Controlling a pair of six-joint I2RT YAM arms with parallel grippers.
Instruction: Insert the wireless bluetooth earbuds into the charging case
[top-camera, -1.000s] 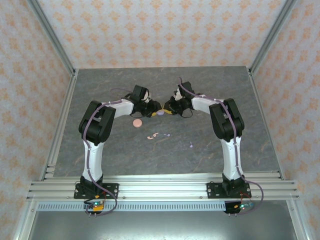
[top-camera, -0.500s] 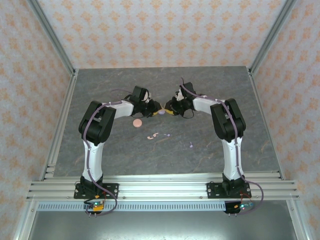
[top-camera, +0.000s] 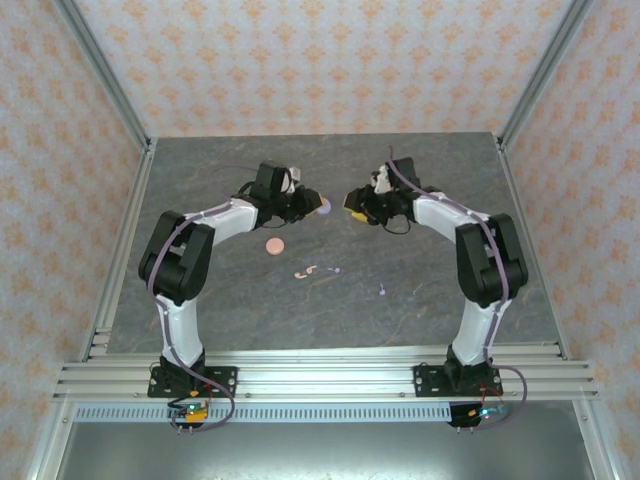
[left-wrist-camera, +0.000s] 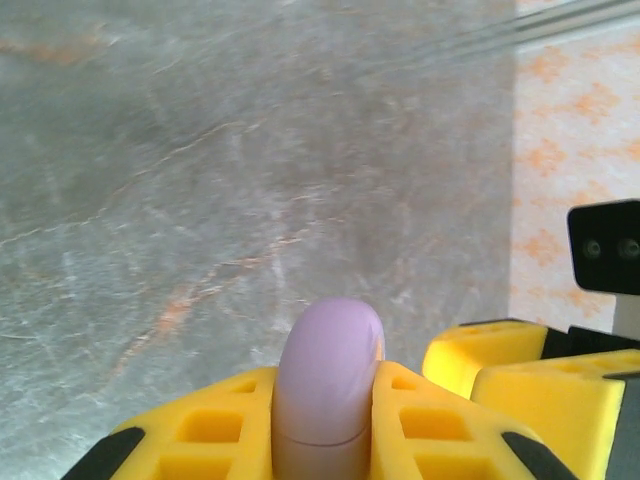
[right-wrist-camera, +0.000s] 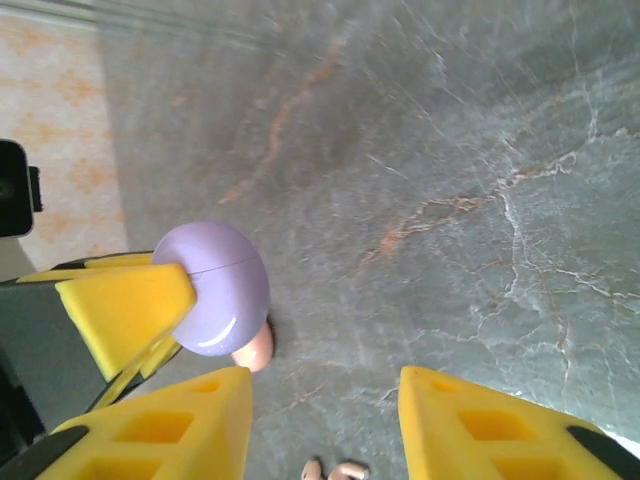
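A round lilac charging case (left-wrist-camera: 328, 370) stands on edge between the yellow fingers (left-wrist-camera: 220, 425) of my left gripper (top-camera: 305, 206), which is shut on it and holds it above the table. The case (right-wrist-camera: 215, 280) is closed along its seam. My right gripper (right-wrist-camera: 322, 400) is open just to the right of it with nothing between its fingers. In the top view the case (top-camera: 322, 206) sits between the two grippers. Two pale pink earbuds (top-camera: 306, 271) lie together on the grey table, a lilac earbud (top-camera: 336, 270) beside them and another lilac earbud (top-camera: 383, 292) further right.
A round pink case (top-camera: 273, 245) lies flat on the table left of the earbuds; part of it (right-wrist-camera: 255, 348) peeks from under the lilac case. The grey marbled table (top-camera: 440, 170) has metal rails along its sides and patterned walls behind.
My right gripper has opened, released the lilac case and drawn back to the right. My left gripper has closed tighter on the case and carried it slightly up and toward the back.
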